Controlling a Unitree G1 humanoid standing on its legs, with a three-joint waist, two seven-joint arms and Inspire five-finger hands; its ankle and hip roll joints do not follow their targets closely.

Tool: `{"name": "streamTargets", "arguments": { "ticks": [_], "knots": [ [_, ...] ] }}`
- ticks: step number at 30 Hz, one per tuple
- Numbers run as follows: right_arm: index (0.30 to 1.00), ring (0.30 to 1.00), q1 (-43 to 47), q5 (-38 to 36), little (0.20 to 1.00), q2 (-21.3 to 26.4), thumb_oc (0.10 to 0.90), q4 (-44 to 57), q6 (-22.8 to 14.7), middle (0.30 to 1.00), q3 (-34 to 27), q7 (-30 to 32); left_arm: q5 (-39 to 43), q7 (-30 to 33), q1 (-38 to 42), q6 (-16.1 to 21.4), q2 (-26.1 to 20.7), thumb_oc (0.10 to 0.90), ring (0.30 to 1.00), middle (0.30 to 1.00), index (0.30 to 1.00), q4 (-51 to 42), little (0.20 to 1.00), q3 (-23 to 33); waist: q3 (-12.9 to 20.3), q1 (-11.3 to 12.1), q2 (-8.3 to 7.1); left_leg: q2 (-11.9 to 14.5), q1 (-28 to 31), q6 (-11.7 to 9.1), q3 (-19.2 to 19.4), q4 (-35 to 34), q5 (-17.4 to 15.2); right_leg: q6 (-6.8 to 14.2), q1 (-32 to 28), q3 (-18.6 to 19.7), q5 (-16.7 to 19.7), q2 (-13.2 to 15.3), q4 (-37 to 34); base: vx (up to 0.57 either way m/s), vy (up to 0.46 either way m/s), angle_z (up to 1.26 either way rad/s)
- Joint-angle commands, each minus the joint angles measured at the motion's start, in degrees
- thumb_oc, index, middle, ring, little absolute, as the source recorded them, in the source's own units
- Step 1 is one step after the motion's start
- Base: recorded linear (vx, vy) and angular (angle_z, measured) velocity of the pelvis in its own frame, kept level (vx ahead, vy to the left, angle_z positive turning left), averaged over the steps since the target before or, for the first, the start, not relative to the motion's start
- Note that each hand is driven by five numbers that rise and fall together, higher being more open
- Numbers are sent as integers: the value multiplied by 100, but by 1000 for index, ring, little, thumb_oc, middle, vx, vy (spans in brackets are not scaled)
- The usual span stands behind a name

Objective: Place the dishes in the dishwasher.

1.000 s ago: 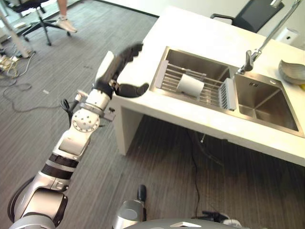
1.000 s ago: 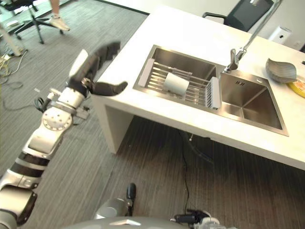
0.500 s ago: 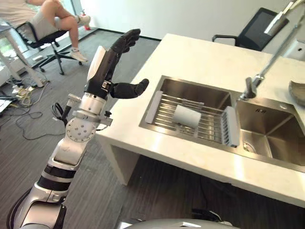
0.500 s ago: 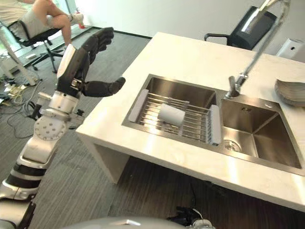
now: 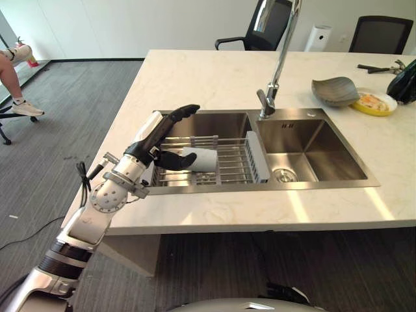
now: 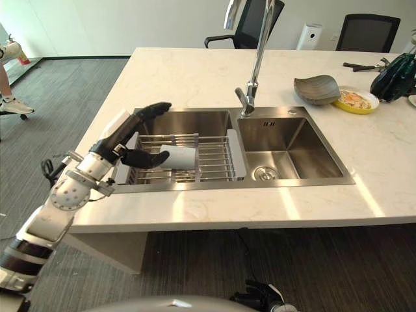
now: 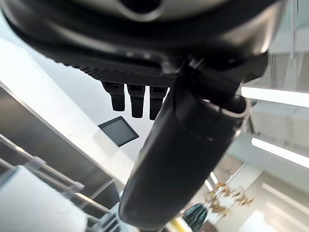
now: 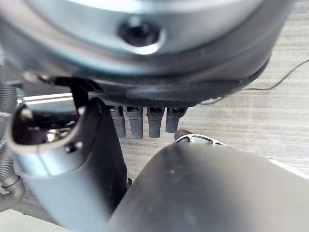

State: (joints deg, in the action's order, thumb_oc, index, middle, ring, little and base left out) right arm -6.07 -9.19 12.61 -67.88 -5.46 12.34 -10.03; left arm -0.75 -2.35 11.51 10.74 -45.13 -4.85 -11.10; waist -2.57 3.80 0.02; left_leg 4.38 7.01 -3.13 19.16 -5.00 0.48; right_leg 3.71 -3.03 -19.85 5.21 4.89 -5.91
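A white cup (image 5: 203, 159) lies on its side on a wire rack (image 5: 229, 168) set across the left basin of a steel double sink (image 5: 313, 142). My left hand (image 5: 155, 138) hovers over that basin's left end, open, fingers straight and pointing along the rack. Its thumb (image 5: 174, 160) reaches to the cup's near end; whether it touches I cannot tell. In the left wrist view the cup (image 7: 24, 203) shows past the thumb (image 7: 183, 159). A grey bowl (image 5: 334, 91) and a yellow plate (image 5: 374, 103) with food sit on the counter at the far right. My right hand (image 8: 145, 123) hangs open over the floor.
A tall tap (image 5: 274, 78) rises between the two basins. A dark object (image 5: 405, 80) lies by the plate at the counter's right edge. Office chairs (image 5: 268, 26) stand behind the white counter (image 5: 195, 78). A seated person's leg (image 5: 13, 62) shows at far left.
The camera has swung to face the sink. My left hand has come from beside the counter's corner to above the left basin, its thumb now by the cup.
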Motion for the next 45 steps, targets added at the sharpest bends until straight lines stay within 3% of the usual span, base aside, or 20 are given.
{"name": "streamTargets", "arguments": {
  "ticks": [1,7,17,20,23,31,45],
  "knots": [
    [900,900,-688,352,900,-255,800,-450,228,900,411,-118,-554,238,844,376,-314,800,900,900,900,-185,900,264,-118,116,-7,109,-210,-291,-48,71,192,760,-347,-500,-337,360,91,0,0,0],
    [900,900,-539,169,900,-370,800,-671,276,900,421,-114,-1359,212,1247,316,-509,800,900,900,900,385,900,-283,-4,164,104,108,-165,-287,-63,41,167,772,-373,-532,-330,363,91,14,22,5],
    [900,900,-487,234,900,-337,800,-755,312,900,453,-68,-2035,181,1947,249,-631,800,900,900,900,994,900,-1180,45,85,172,116,-128,-280,15,15,134,802,-314,-467,-292,387,91,0,5,-1],
    [900,900,-623,323,900,-272,800,-694,66,900,473,49,-2442,445,1931,278,-479,800,900,900,900,1263,900,-1209,18,-28,170,120,-103,-279,48,9,121,805,-306,-436,-284,393,91,-3,2,-4],
    [900,900,-525,265,900,-486,800,-572,262,900,572,93,-2593,621,2096,111,-389,800,900,900,900,1703,900,-1423,6,-155,223,116,-90,-266,122,3,106,813,-255,-363,-257,401,91,-10,13,-2],
    [900,900,-635,266,900,-500,800,-515,224,900,573,158,-2900,761,2302,2,-390,800,900,900,900,2124,900,-1668,1,-276,257,116,-65,-263,205,0,79,832,-201,-285,-243,408,91,-7,6,-9],
    [900,900,-641,136,900,-404,800,-480,240,900,515,224,-3021,963,2722,-351,124,800,900,900,900,3060,900,-1829,-23,-400,297,108,-38,-247,246,0,74,826,-171,-240,-236,417,91,-1,1,-1]
  ]
}}
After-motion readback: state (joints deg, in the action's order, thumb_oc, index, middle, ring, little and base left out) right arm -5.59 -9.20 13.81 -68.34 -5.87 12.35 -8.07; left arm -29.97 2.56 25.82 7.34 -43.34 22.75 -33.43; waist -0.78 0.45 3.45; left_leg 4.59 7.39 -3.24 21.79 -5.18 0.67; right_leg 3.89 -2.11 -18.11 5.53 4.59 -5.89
